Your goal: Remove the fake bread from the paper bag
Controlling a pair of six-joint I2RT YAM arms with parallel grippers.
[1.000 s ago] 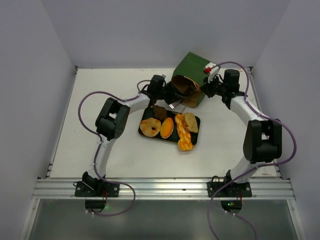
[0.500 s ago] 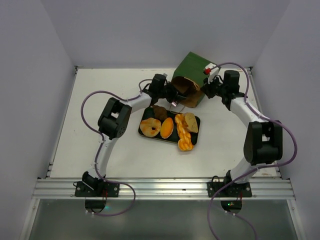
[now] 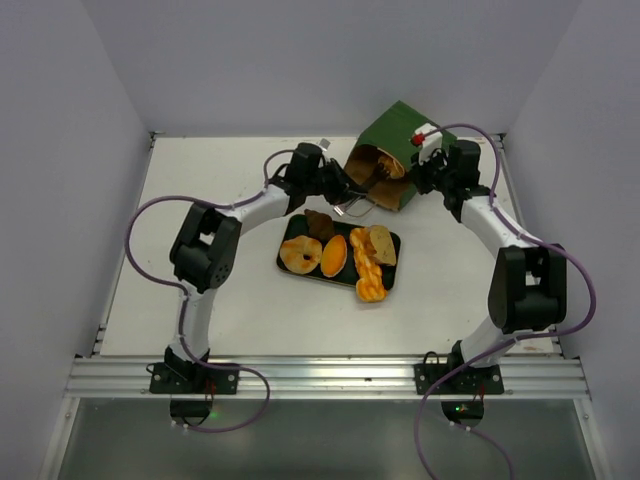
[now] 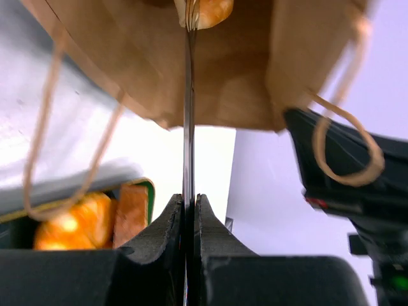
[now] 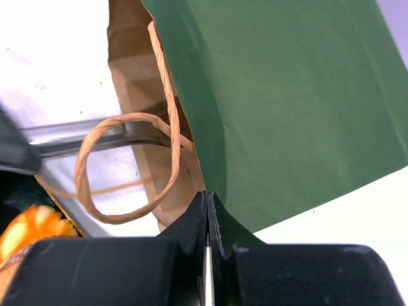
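A paper bag (image 3: pixel 395 130) lies tilted between two grippers.
The right gripper (image 5: pixel 207 207) pinches its edge; the left gripper (image 4: pixel 189 203), jaws together, faces a roll (image 4: pixel 205 11) inside.

Top view: bright, even, diffuse light from overhead; soft faint shadows under arms on white table (image 3: pixel 450 290); sharp throughout, no glare. Left wrist view: right gripper dark and blurred up close; table patch beyond paper bag (image 4: pixel 242 76) blown out white; bag interior soft. Right wrist view: green bag face fairly crisp, metal tool (image 5: pixel 54 141) smeared, pale sheen.
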